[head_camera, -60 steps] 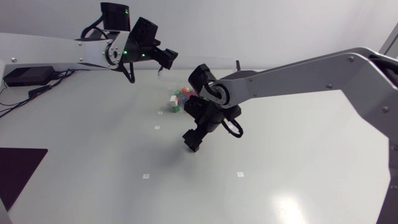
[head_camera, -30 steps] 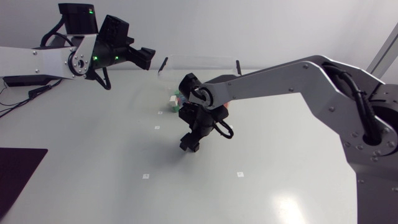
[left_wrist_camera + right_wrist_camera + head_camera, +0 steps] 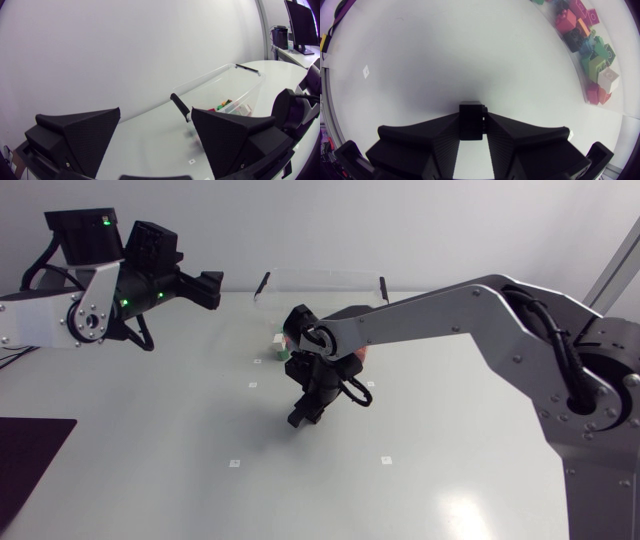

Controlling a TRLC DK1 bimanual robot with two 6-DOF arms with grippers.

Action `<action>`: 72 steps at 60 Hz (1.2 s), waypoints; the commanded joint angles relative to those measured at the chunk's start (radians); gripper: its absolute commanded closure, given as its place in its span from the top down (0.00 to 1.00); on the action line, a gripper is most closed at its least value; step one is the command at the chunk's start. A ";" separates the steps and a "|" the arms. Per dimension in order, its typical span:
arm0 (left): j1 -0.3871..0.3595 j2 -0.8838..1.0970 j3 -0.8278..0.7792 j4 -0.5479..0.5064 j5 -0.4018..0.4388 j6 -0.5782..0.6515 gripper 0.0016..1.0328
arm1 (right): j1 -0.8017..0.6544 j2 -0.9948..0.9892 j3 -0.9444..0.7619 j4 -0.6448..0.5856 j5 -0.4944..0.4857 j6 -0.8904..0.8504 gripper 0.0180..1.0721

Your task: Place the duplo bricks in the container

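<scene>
Clamping a small black duplo brick [image 3: 471, 119] from both sides, the right gripper [image 3: 303, 412] sits low at the white table [image 3: 450, 440], the brick perhaps touching it. It should lift well clear, cross to the clear plastic container [image 3: 235, 85], and let go only past the rim, above the coloured bricks [image 3: 590, 45] inside. The left gripper [image 3: 155, 131] hangs spread, empty.

Clear plastic container [image 3: 320, 277] at the back, mixed duplo bricks [image 3: 590, 45] inside; right gripper [image 3: 300, 418] before it, black duplo brick [image 3: 471, 120] between its fingers.

Clear plastic container [image 3: 220, 86]; table [image 3: 450, 480] seemingly glossy.
</scene>
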 commanded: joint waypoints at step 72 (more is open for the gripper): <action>0.079 -0.494 -0.587 0.223 -0.136 0.045 0.96 | -0.222 -0.140 0.265 0.329 0.056 0.097 0.29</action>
